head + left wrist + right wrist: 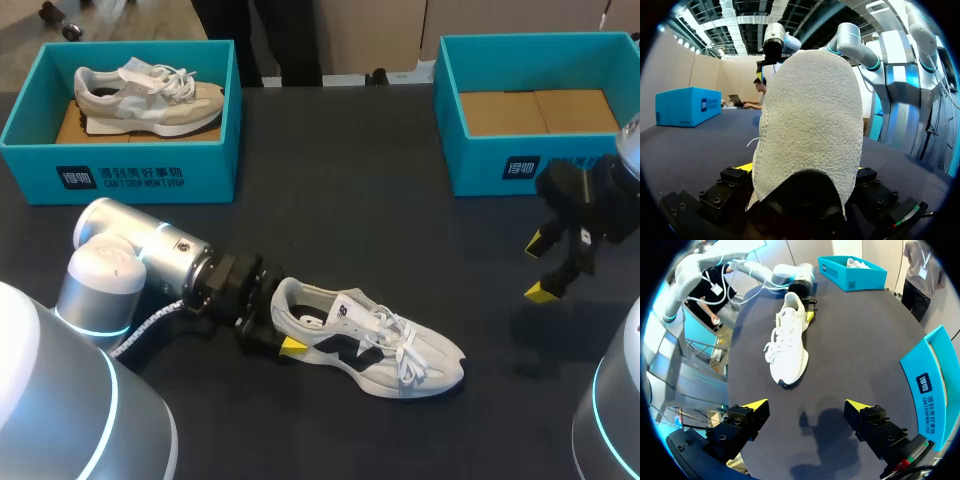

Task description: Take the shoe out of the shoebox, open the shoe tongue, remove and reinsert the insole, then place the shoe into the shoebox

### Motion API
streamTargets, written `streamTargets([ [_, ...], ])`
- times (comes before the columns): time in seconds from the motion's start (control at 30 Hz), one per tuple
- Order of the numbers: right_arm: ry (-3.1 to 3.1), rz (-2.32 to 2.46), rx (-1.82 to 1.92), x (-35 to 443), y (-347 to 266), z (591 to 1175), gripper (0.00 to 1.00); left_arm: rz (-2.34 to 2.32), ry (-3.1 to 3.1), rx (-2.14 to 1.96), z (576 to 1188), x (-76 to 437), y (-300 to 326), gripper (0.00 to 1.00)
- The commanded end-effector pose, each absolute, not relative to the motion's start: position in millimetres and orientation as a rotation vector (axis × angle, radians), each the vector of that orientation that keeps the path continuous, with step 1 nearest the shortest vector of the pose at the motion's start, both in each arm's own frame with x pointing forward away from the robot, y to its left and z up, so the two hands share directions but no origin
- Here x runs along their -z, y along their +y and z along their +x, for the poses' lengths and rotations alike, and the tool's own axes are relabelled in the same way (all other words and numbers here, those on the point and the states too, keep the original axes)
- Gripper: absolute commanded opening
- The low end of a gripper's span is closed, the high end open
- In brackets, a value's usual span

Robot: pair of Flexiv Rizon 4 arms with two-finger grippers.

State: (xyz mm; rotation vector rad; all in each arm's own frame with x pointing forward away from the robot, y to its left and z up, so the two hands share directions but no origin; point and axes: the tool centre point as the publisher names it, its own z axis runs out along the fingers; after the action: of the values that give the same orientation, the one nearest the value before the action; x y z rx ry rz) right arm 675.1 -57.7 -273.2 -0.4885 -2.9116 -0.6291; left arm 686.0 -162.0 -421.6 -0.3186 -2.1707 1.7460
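Head view: white shoe (370, 345) is seen upright on its sole on the dark table (330, 200), outside both boxes, near the front edge. Long axis is laid roughly left to right, slightly slanted: heel at the left arm's side, toe pointed right and a little toward the near edge. Left gripper (275, 335) is placed at the heel, one yellow tip seen against the heel's near side. Left shoebox (120, 170) is set at the far left corner, with a beige shoe (150, 95) inside, toe to the right. Right shoebox (520, 165) is set at the far right, only cardboard floor seen inside. Right gripper (540, 268) is held above the table at the right, in front of the right shoebox, well apart from the white shoe, fingers spread, nothing between them.

Left wrist view: white shoe's heel (812, 130) is clamped between the left gripper's (804, 172) two fingers, touched from both sides; the shoe is pointed straight away from the wrist. One shoebox (687, 106) is seen far off across the table.

Right wrist view: right gripper (806, 407) is released, fingers wide, bare table beneath. White shoe (787, 347) is seen ahead of it, toe toward this gripper, heel away, long axis roughly in line with the fingers. Left gripper (805, 297) is seen at the heel. Left shoebox (852, 272) is seen beyond, right shoebox (935, 380) just beside this gripper
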Motion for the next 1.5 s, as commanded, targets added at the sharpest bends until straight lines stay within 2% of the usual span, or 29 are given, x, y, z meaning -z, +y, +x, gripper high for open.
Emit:
streamTargets([
  [0.03,-2.914,-0.489,0.627,273.8,-57.5,674.5,1.0,-0.308,-2.178,-1.75,687.1,423.4,-164.1,0.0],
  [0.93,-2.914,-0.489,0.627,273.8,-57.5,674.5,1.0,0.0,-2.286,-1.919,687.7,411.9,-154.8,0.0],
  [1.5,-2.914,-0.489,0.627,273.8,-57.5,674.5,1.0,0.004,-2.368,-1.89,685.6,420.9,-164.1,0.0],
])
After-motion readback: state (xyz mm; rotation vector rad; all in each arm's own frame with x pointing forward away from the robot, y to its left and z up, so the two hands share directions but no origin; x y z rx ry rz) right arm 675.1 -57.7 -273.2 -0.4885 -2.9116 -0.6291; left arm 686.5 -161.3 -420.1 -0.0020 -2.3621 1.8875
